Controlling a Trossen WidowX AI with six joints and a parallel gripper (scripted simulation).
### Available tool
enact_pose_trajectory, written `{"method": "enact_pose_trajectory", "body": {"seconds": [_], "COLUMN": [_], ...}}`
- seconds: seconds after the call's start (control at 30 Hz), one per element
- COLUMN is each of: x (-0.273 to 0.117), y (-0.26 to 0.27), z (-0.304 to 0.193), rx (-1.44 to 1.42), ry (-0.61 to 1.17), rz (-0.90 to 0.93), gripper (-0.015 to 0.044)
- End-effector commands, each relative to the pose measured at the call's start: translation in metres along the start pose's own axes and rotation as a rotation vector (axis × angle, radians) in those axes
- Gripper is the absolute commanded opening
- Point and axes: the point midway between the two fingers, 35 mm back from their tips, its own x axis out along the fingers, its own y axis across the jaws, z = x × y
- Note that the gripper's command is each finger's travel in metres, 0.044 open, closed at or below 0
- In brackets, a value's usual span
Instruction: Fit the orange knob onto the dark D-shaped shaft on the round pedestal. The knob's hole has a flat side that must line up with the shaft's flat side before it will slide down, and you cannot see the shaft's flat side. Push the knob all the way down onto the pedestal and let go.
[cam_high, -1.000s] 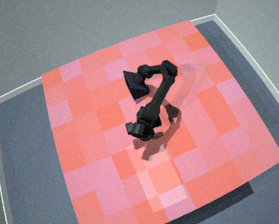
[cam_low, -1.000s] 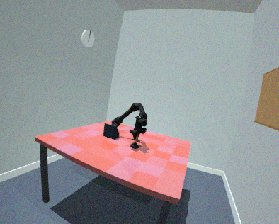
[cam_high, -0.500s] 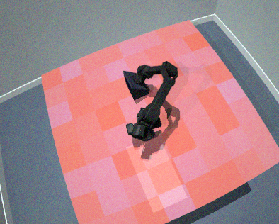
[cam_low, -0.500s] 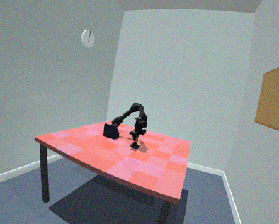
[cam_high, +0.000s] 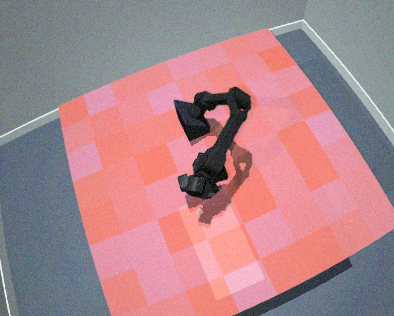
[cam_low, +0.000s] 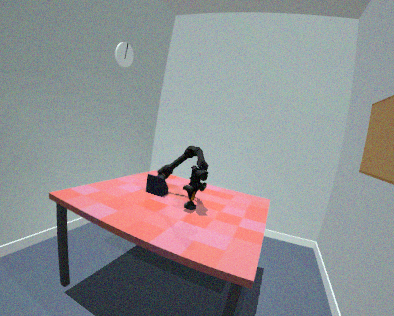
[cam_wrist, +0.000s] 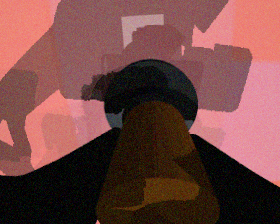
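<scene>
The orange knob (cam_wrist: 155, 162) (cam_low: 193, 198) looks brown in the wrist view, where its far end covers the middle and near part of the round dark pedestal (cam_wrist: 186, 87) (cam_low: 190, 206). My gripper (cam_wrist: 154, 137) (cam_low: 192, 195) is shut on the knob, one black finger on each side. In the exterior view the knob is upright, directly above or at the pedestal's top; I cannot tell whether it touches the shaft. The shaft and the knob's hole are hidden. In the top view the gripper (cam_high: 200, 190) covers both knob and pedestal.
The arm's dark base block (cam_high: 191, 121) (cam_low: 157, 185) stands on the patchwork pink and orange table (cam_high: 125, 220) (cam_low: 105, 212), behind the pedestal. The arm's shadow falls on the table around the pedestal in the wrist view.
</scene>
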Motion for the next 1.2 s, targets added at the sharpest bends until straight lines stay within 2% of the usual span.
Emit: {"method": "enact_pose_trajectory", "body": {"seconds": [0.0,0.23,0.47,1.17], "x": [0.0,-0.0046,-0.0053,-0.0058], "y": [0.0001,0.0016,0.0019,0.0001], "z": [0.0007,-0.0014,-0.0041,0.0008], "rx": [0.001,-0.008,-0.208,-0.208], "ry": [-0.005,-0.004,-0.004,-0.005], "rz": [0.002,0.002,0.001,0.001], "gripper": [0.0,0.0,0.0,0.0]}}
